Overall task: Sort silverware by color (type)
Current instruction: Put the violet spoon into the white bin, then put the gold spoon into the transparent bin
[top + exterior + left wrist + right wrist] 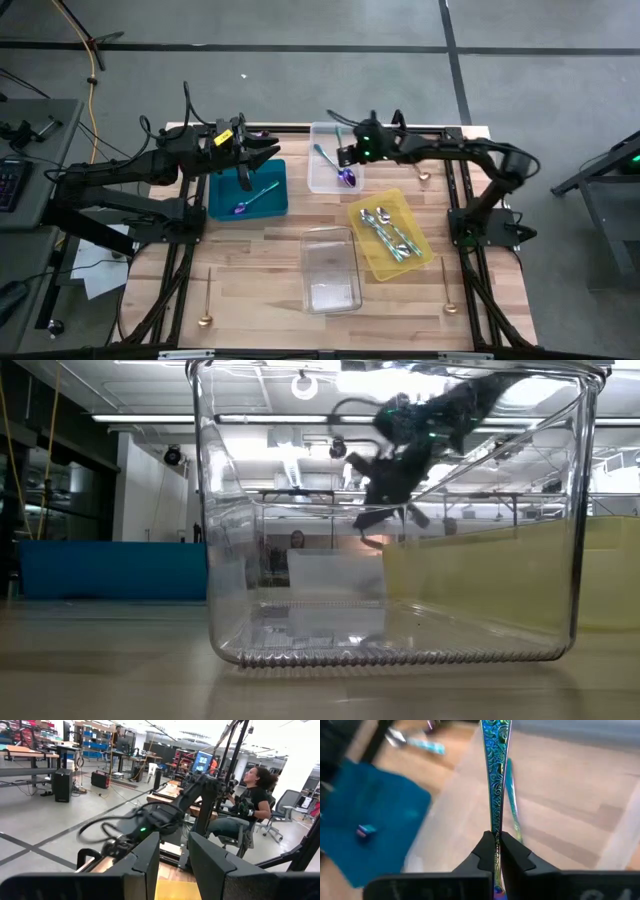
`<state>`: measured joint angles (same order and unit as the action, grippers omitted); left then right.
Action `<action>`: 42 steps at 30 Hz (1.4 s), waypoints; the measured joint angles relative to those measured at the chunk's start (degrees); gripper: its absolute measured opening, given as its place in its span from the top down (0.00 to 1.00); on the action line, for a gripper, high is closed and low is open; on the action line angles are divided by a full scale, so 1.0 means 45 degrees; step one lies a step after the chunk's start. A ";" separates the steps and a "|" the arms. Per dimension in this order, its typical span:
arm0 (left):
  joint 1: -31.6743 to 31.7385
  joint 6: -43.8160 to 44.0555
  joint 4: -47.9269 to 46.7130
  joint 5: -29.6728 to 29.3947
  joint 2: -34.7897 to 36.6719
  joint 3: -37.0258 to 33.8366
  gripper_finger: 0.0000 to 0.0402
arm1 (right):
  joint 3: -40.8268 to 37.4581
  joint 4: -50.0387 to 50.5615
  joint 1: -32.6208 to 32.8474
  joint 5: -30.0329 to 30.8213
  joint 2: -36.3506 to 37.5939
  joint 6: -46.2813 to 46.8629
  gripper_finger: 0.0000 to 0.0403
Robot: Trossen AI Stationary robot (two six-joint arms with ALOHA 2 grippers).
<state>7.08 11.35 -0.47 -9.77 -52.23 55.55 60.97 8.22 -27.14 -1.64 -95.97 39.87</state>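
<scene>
One iridescent spoon [494,780] pinched in right fingers [495,851]; left fingers [172,865] half-open, empty; four trays.

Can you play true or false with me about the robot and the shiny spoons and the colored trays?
1. The right gripper is pinching an iridescent spoon. True.
2. The yellow tray is empty. False: several pieces of silverware lie in it.
3. The clear tray in the middle has nothing in it. True, as far as the high view shows.
4. The left gripper is over the yellow tray. False: it hangs above the teal tray.
5. The teal tray holds a purple-blue spoon. True.
</scene>
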 joint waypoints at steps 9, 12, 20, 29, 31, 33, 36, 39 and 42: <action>0.0003 0.0000 -0.0005 0.0001 0.0000 0.0000 0.76 | 0.4043 0.4237 -0.0258 0.0401 -0.2875 -0.1539 0.99; 0.0003 0.0000 -0.0004 -0.0003 0.0000 0.0000 0.76 | 0.4697 0.4651 -0.0322 0.0240 -0.3528 -0.1667 0.99; 0.0003 0.0000 0.0063 -0.0003 0.0000 0.0000 0.76 | 0.4939 0.4791 -0.0326 0.0008 -0.4211 -0.1534 0.95; 0.0003 -0.0005 0.0059 0.0001 0.0000 0.0000 0.76 | 0.4949 0.4786 -0.0321 -0.0032 -0.4223 -0.1748 0.91; 0.0003 -0.0005 0.0063 -0.0002 0.0000 0.0000 0.76 | 0.4949 0.4784 -0.0321 -0.0078 -0.4223 -0.1759 0.91; 0.0003 -0.0005 0.0061 0.0000 0.0000 0.0000 0.76 | 0.4949 0.4776 -0.0321 -0.0160 -0.4223 -0.1783 0.91; 0.0003 -0.0005 0.0063 -0.0002 0.0000 0.0000 0.76 | 0.4949 0.4776 -0.0321 -0.0459 -0.4223 -0.1874 0.90; 0.0003 -0.0005 0.0063 0.0001 0.0000 0.0000 0.76 | 0.4949 0.4781 -0.0321 -0.0631 -0.4223 -0.1876 0.88; 0.0003 -0.0004 0.0063 0.0002 0.0000 0.0000 0.76 | 0.4948 0.4794 -0.0322 -0.0736 -0.4195 -0.1881 0.83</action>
<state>7.09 11.34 -0.19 -9.76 -52.23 55.55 83.24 29.79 -28.58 -4.96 -114.85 31.41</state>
